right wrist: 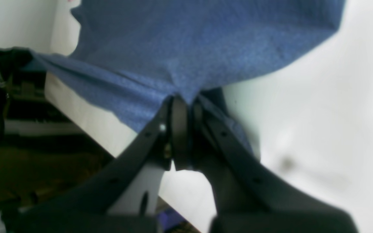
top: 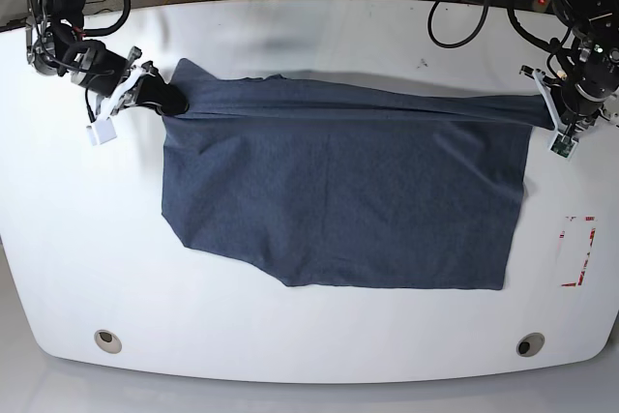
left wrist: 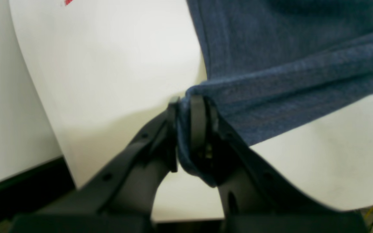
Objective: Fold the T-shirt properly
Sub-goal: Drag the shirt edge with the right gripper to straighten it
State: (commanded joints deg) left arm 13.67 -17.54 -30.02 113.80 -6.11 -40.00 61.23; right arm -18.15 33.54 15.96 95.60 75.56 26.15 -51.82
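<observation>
Nearest: left gripper (left wrist: 191,103), clenched on T-shirt (left wrist: 280,81) corner; right gripper (right wrist: 186,103), likewise clenched, opposite end. White table (top: 387,336): beneath T-shirt. Step, judged: fold underway. Next move: both ends carried together across T-shirt, edge taut, then released.

On the counter (top: 87,278), we see two round holes (top: 530,344) near the edge at the bottom of the view, one towards each side, and red markings (top: 577,250) at the right. Black cables (top: 460,44) loop over the far side.
</observation>
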